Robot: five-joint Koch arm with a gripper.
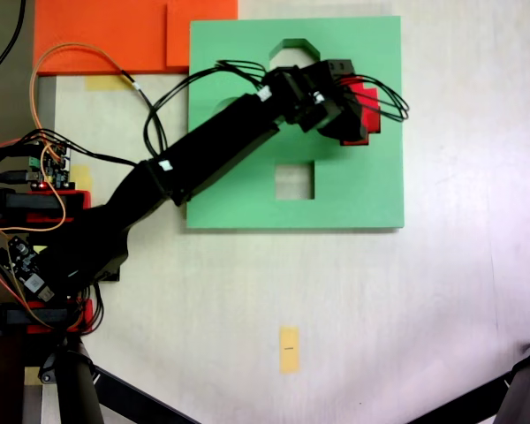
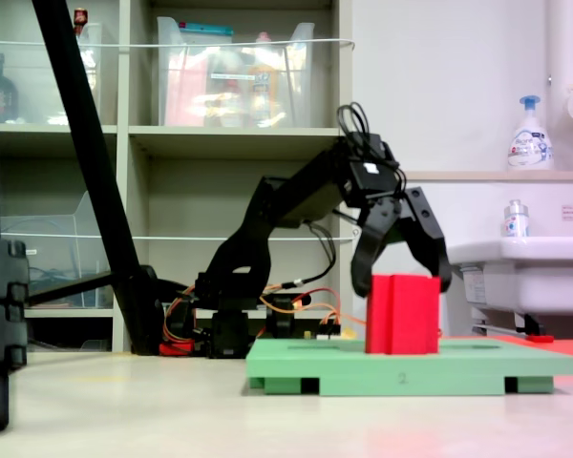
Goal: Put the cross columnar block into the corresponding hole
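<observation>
While jaws spread wide over board, gripper (image 2: 402, 282) straddles cross columnar block (image 2: 402, 314) top, holding nothing; contact with block unclear. Block stands upright on green foam board (image 2: 306, 365), partly hidden under gripper in first exterior view.

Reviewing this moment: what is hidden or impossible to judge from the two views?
- The plus-shaped cutout: in the first exterior view the gripper covers it; the side-on second exterior view shows no holes.
- Whether the red cross block sits in the cutout or rests on the green board.
- Whether the fingers touch the block in the second exterior view.
</observation>
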